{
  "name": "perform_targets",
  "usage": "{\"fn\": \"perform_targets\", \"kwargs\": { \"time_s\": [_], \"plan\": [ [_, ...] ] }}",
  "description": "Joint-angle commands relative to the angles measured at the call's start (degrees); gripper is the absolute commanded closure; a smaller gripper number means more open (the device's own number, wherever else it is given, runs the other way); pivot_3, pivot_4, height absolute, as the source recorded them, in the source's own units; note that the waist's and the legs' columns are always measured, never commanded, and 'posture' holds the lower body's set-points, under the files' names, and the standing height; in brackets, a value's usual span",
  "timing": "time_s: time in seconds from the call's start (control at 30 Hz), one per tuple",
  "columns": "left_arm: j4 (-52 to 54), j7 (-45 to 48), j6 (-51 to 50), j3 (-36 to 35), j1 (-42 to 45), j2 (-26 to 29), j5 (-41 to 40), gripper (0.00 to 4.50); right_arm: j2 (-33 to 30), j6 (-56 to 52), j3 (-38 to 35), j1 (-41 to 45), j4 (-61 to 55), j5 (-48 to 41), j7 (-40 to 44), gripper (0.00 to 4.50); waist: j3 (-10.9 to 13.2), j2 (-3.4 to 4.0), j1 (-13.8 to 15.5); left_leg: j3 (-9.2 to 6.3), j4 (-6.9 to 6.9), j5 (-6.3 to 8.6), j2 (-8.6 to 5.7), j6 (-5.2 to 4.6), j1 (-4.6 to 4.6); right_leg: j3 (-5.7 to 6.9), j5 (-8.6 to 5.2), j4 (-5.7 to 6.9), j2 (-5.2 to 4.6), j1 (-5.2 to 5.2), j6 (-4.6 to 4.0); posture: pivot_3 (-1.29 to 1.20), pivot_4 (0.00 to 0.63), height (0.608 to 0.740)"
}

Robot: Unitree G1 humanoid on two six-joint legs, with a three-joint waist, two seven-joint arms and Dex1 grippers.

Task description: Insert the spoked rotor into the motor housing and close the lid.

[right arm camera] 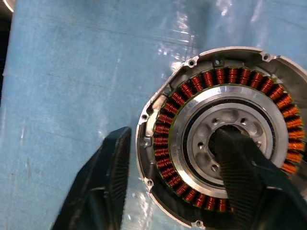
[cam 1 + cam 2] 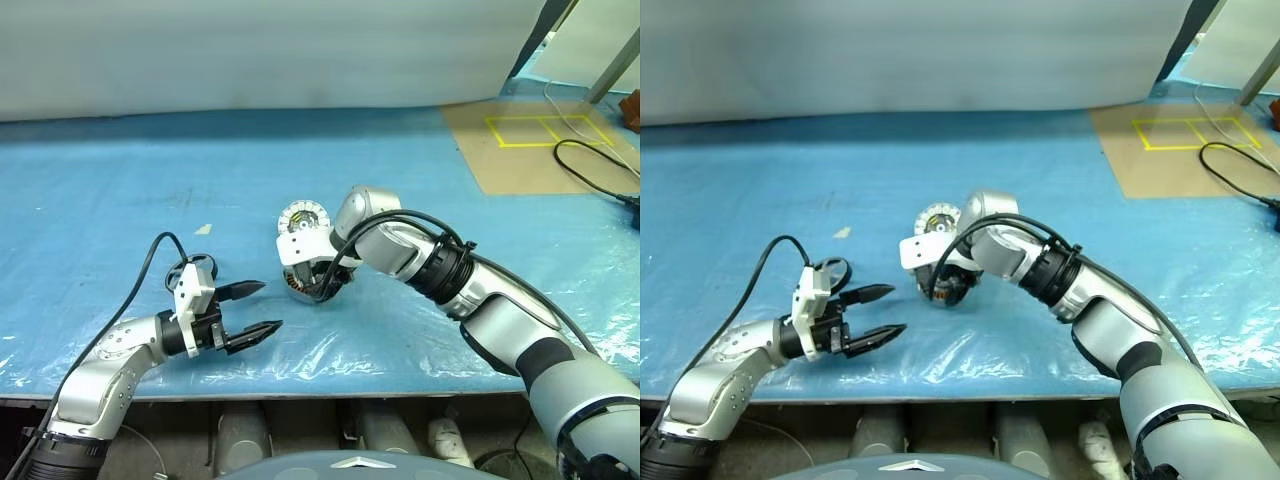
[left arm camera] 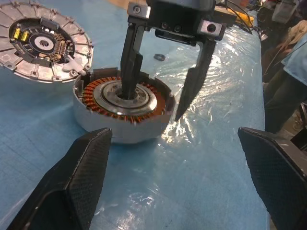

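The motor housing (image 1: 153,103), ringed with copper windings, lies on the blue sheet in the middle of the table. The spoked rotor (image 1: 204,139) lies on the sheet behind my left gripper as a black ring. My right gripper (image 3: 153,103) points down over the housing and is open. One finger rests in the housing's middle hole and the other stands outside the housing wall (image 3: 120,132). The lid (image 3: 43,43) sits tilted just behind the housing, circuit side up. My left gripper (image 2: 268,306) hovers open and empty to the left, pointing at the housing.
A brown board with yellow tape (image 2: 540,140) and a black cable (image 2: 590,160) lie at the back right. A small metal ring (image 3: 159,56) sits on the sheet beyond the housing. A person (image 3: 283,86) stands off to one side. The table's front edge is close below both arms.
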State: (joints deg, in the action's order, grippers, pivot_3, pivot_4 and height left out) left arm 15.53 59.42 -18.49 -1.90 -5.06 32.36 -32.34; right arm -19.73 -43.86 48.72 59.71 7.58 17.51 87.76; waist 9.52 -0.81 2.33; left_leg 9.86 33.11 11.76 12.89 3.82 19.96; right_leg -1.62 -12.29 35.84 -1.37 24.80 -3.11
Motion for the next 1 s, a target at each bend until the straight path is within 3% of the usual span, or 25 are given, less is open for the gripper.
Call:
{"fn": "perform_targets", "kwargs": {
  "time_s": [0.03,0.43,0.63,0.77,0.9,1.0],
  "plan": [
    [1.8,0.1,0.7,-1.2,-0.1,0.7,-0.5,0.05,0.0,-2.1,0.9,0.7,-0.9,-1.7,1.9,0.62,0.0,-0.01,0.0,0.0,0.0,0.0,0.0,0.0,0.0,0.0,0.0,0.0,0.0,-0.01,0.0,0.0,0.15,0.74],
    [0.0,0.5,0.8,-0.5,2.0,0.4,-0.2,0.05,-2.3,-7.2,-2.0,6.8,-3.7,-8.8,3.4,0.62,0.0,0.01,0.2,0.0,-0.02,0.0,0.0,0.0,0.08,0.02,0.0,-0.06,0.0,0.03,-0.01,0.0,0.15,0.74],
    [0.1,0.6,0.7,-0.5,2.1,0.5,-0.3,0.05,-6.1,-3.6,-5.3,8.7,-4.9,-12.3,2.7,0.62,0.0,0.01,0.2,0.0,-0.01,0.0,-0.01,0.0,0.08,0.02,0.0,-0.05,-0.01,0.03,-0.01,0.0,0.15,0.74],
    [1.7,-0.1,0.5,-1.0,1.3,0.5,-0.7,0.05,-13.3,3.0,-11.9,2.0,-10.3,-13.9,-1.7,0.62,0.0,-0.01,0.8,0.0,-0.01,0.0,-0.02,0.0,0.12,0.03,0.0,-0.11,-0.02,0.01,0.0,0.0,0.15,0.74],
    [3.3,-0.7,0.3,-1.4,0.1,0.6,-0.9,0.05,-18.1,-1.2,-20.2,-8.6,-16.6,-15.0,-9.5,0.62,0.0,-0.03,1.6,0.0,-0.03,0.0,-0.05,0.0,0.13,0.0,0.01,-0.16,-0.03,-0.01,0.01,0.0,0.15,0.74],
    [3.9,-0.6,0.3,-1.8,-0.9,1.1,-1.0,0.05,-16.9,-6.0,-33.4,-19.0,-21.9,-19.5,-17.9,0.62,0.0,0.02,1.6,0.0,-0.05,0.0,-0.02,0.01,0.11,-0.01,0.01,-0.12,0.01,0.02,0.01,0.0,0.15,0.74]
  ]
}}
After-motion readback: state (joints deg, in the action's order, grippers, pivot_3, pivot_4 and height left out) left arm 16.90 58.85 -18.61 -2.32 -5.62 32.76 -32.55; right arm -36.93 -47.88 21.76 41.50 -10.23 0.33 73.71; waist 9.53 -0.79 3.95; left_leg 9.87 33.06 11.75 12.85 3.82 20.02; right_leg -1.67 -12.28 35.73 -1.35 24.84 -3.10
